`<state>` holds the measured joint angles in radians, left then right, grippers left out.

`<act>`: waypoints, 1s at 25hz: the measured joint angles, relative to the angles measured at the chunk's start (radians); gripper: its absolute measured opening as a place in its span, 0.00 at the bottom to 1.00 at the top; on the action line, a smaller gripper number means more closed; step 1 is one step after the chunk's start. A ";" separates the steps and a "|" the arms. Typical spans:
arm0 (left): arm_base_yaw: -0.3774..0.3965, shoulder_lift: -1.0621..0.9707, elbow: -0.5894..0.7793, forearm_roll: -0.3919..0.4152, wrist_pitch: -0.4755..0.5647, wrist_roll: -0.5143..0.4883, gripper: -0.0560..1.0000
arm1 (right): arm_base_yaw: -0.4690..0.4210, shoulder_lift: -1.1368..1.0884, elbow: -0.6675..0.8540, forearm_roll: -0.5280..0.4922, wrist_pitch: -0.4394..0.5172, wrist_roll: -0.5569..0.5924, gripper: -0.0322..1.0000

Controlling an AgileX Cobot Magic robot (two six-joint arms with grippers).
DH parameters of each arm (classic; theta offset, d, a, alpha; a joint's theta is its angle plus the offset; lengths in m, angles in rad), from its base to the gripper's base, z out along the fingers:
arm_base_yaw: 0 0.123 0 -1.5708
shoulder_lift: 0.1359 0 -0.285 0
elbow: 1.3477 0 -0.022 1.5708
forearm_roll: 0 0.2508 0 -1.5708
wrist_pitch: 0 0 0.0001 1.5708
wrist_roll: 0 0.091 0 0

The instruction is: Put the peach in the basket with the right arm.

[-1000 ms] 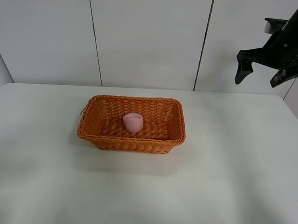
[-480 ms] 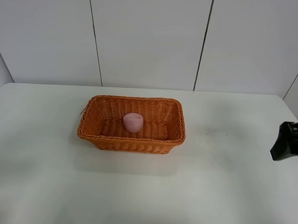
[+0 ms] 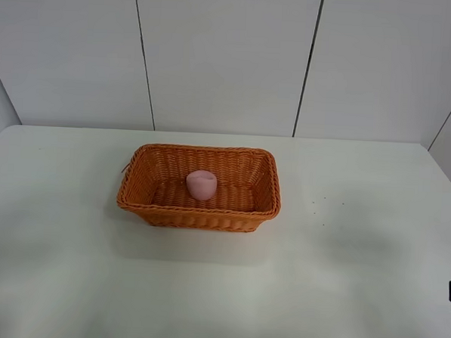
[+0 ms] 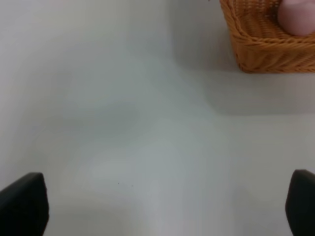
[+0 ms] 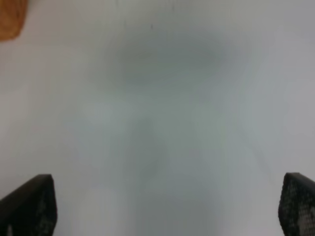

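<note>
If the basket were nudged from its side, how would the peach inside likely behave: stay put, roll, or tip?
The peach looks rounded with a smooth matte skin, so it would probably roll or rock rather than stay put. It sits on the floor of the basket, whose sloping woven walls would likely stop it. The ribbed weave may add some grip.

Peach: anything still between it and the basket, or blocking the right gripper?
Nothing visible. The peach already lies inside the basket, near the middle of its floor. The right gripper is open over bare table, holding nothing, with only a corner of the basket in its wrist view.
</note>
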<state>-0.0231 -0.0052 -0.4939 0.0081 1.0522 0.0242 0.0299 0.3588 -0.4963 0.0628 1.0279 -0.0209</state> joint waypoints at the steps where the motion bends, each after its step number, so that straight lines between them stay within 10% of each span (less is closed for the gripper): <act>1: 0.000 0.000 0.000 0.000 0.000 0.000 0.99 | 0.000 -0.038 0.003 0.000 0.000 -0.001 0.70; 25: 0.000 0.000 0.000 0.000 0.000 0.000 0.99 | 0.000 -0.362 0.004 -0.004 0.002 -0.003 0.70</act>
<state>-0.0231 -0.0052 -0.4939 0.0081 1.0522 0.0242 0.0299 -0.0028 -0.4919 0.0584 1.0298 -0.0239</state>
